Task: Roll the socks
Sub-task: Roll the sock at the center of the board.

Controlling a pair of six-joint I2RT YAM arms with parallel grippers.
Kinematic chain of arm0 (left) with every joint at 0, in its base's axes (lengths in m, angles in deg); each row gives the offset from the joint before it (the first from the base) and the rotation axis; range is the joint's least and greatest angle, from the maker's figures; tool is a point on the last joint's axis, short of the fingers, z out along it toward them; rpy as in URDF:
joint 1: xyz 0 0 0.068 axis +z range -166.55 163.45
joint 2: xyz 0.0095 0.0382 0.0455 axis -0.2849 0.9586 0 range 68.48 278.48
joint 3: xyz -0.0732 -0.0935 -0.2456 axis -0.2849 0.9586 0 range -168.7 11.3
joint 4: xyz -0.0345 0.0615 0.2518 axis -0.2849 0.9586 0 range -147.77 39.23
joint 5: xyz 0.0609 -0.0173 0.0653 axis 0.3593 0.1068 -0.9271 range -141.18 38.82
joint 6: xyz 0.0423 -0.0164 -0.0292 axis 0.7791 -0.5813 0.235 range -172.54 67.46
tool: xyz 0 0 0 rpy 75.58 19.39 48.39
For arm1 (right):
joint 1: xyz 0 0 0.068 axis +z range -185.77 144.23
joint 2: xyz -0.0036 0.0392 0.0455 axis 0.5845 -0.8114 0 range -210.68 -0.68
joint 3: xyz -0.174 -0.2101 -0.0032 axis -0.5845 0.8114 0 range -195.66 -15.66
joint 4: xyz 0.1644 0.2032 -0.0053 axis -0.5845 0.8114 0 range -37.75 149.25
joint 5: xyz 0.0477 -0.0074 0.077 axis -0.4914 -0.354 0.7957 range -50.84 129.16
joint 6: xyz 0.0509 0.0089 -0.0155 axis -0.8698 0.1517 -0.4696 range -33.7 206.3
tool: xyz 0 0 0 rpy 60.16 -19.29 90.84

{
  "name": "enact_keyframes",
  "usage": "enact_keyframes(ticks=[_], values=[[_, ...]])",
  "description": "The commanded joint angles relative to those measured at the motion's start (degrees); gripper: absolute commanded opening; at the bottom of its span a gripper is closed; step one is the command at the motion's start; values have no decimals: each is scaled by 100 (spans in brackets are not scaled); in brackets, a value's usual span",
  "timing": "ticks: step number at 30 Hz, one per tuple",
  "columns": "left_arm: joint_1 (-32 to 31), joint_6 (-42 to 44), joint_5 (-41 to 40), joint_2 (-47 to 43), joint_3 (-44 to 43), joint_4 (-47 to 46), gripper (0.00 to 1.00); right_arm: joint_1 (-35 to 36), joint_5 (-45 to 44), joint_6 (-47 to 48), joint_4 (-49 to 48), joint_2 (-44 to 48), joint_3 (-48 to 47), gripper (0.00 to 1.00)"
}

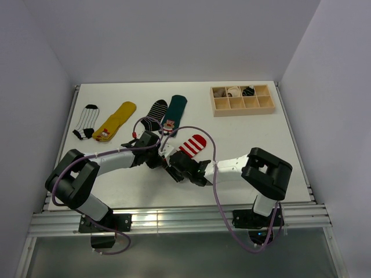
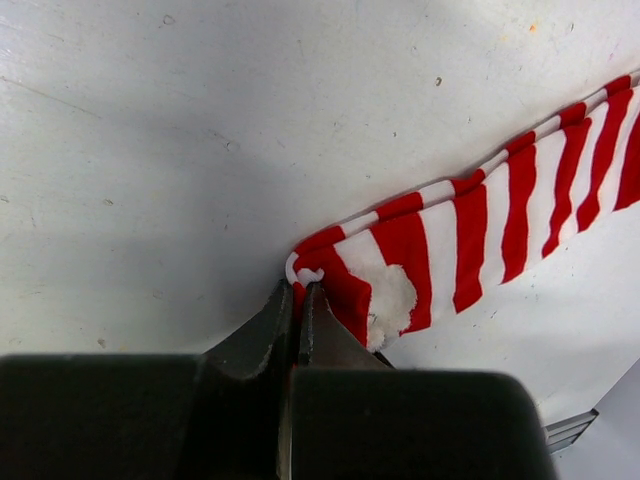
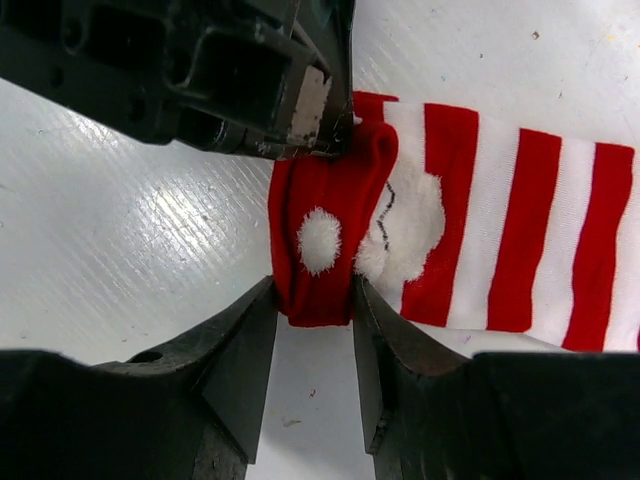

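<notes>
Red-and-white striped sock (image 1: 193,145) flat on table (image 1: 249,139), near centre. Left end effector (image 2: 297,292) clamped tight on folded sock edge. Right end effector (image 3: 313,300) gripping rolled red end (contact on both sides).

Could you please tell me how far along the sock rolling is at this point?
Done: three rolled bundles sit in the wooden box. In hand: the left gripper pinches the end of the red-and-white sock while the right gripper clasps its first fold. Left: the white, yellow, black striped and green socks lie flat.
</notes>
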Motion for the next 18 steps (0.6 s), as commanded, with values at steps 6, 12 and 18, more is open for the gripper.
enact_keyframes(ticks=[6,12,18], values=[[-40,45,-136,112,82,446,1,84,-287,111,-185,-136,-303,37],[-40,-104,-232,-186,248,367,0,-55,448,-47,43,-31,-313,0],[-40,-421,-408,-827,591,121,12,-1116,2487,-539,395,-30,-365,0]])
